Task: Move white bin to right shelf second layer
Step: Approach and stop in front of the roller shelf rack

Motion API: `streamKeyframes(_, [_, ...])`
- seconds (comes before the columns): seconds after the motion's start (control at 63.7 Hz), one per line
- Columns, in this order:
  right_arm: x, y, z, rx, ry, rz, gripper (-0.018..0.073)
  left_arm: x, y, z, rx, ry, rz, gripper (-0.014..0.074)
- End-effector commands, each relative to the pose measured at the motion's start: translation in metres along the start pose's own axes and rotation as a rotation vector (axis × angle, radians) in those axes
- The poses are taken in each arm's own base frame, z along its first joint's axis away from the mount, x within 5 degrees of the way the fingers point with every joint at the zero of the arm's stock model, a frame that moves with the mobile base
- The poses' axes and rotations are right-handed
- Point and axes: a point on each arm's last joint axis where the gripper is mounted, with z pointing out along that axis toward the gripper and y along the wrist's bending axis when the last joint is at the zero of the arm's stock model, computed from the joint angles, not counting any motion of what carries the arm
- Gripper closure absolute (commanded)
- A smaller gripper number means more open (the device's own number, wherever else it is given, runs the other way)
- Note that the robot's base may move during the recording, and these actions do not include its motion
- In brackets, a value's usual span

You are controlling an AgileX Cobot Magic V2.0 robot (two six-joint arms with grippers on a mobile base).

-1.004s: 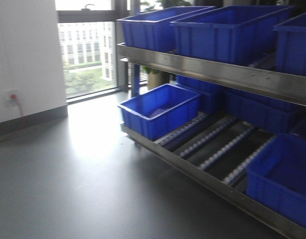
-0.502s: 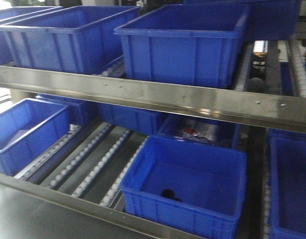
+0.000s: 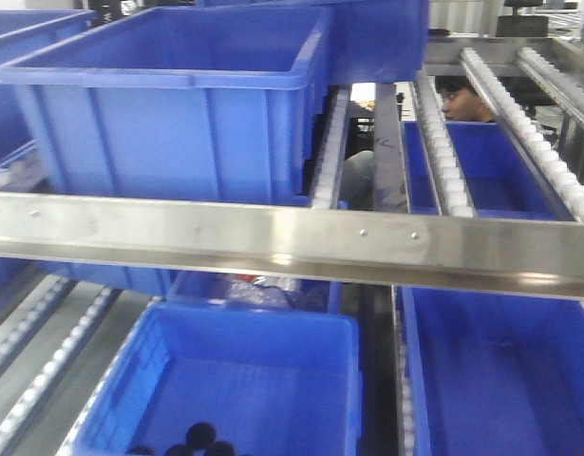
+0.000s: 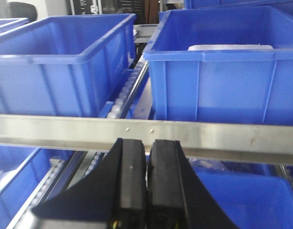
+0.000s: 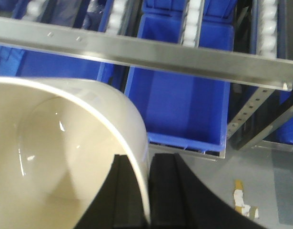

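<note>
The right gripper (image 5: 138, 191) grips the white bin (image 5: 55, 157) by its rim, one black finger inside the glossy cream wall and one outside, the pair closed narrowly on the plastic. The tub fills the lower left of the right wrist view, held in the air in front of the rack's steel front lip (image 5: 151, 50); below it a blue crate (image 5: 179, 105) sits on a lower level, and grey floor shows at the lower right.

The left gripper (image 4: 146, 171) holds nothing, its two black fingers (image 4: 129, 176) pressed nearly together just below the same steel lip (image 4: 184, 136). Behind that lip stand two large blue crates (image 4: 60, 71), the right one (image 4: 222, 76) carrying a pale object whose nature cannot be told.

In the front view, the right shelf second layer (image 3: 443, 157) slopes back behind its steel lip, its white roller rails bare on the right side, while a blue crate (image 3: 168, 114) occupies its left side. A person's head (image 3: 462, 100) is visible beyond the rails. On the level beneath, an open blue crate (image 3: 244, 389) holds small dark objects near its front edge.
</note>
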Motion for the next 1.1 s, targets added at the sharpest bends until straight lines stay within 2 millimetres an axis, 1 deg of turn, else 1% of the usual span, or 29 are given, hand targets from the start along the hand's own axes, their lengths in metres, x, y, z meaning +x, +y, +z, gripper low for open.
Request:
streamKeyframes(0.0, [-0.0143, -0.0001, -0.0063, 0.001, -0.114, -0.002, 0.0503, 0.0040, 0.0004, 0.0001, -0.008, -0.063, -0.009, 0.0512])
streamKeyframes(1.082, [-0.0143, 0.0000, -0.0063, 0.001, -0.114, -0.001, 0.0503, 0.0040, 0.0004, 0.0001, -0.008, -0.063, -0.009, 0.0512])
